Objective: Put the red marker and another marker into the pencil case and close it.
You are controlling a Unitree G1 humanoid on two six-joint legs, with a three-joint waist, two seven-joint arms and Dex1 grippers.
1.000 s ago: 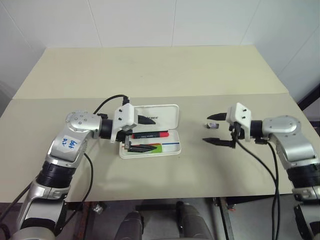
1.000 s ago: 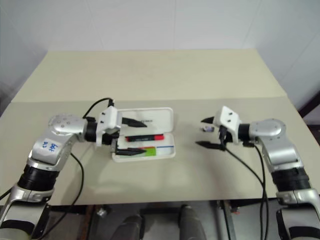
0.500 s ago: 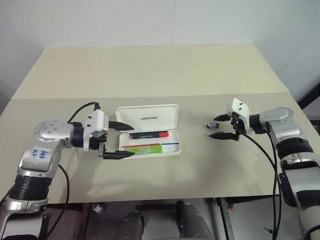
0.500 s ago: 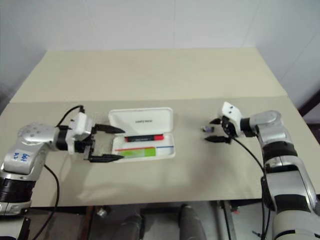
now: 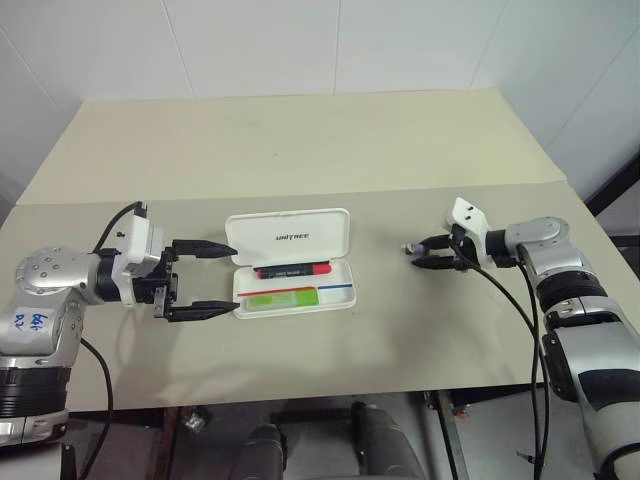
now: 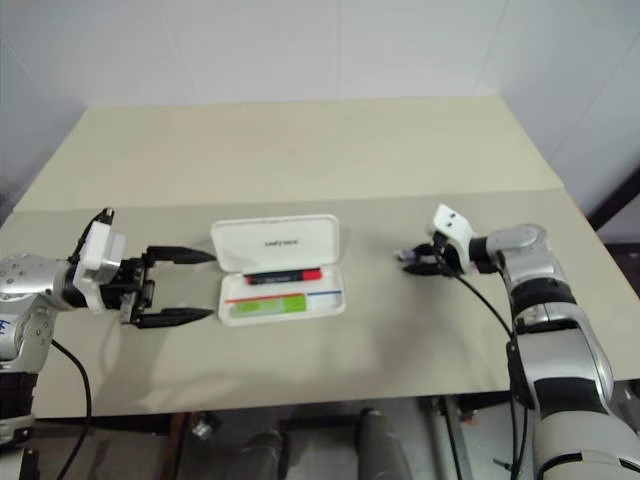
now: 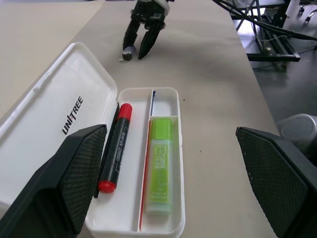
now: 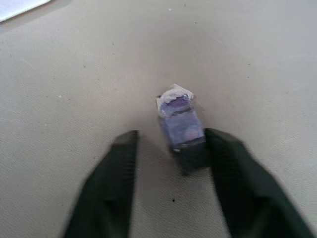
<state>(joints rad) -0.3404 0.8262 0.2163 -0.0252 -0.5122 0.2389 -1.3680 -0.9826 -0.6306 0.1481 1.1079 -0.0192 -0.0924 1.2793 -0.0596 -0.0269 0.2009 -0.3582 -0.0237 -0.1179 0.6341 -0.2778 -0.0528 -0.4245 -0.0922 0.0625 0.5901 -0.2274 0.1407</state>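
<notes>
My right end effector (image 5: pixel 424 256) sits low on the counter (image 5: pixel 400 150), fingers narrowed around a small purple object (image 8: pixel 179 119); whether they grip it I cannot tell. My left end effector (image 5: pixel 200 281) hangs wide apart beside the pencil case (image 5: pixel 290 238), whose lid stands open, leaving it clear for closing. The red marker (image 7: pixel 114 148) and green marker (image 7: pixel 159 163) already lie inside.

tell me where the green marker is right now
In the head views, the green marker lies in the front compartment of the open pencil case, left of centre on the table, beside the red marker.
</notes>
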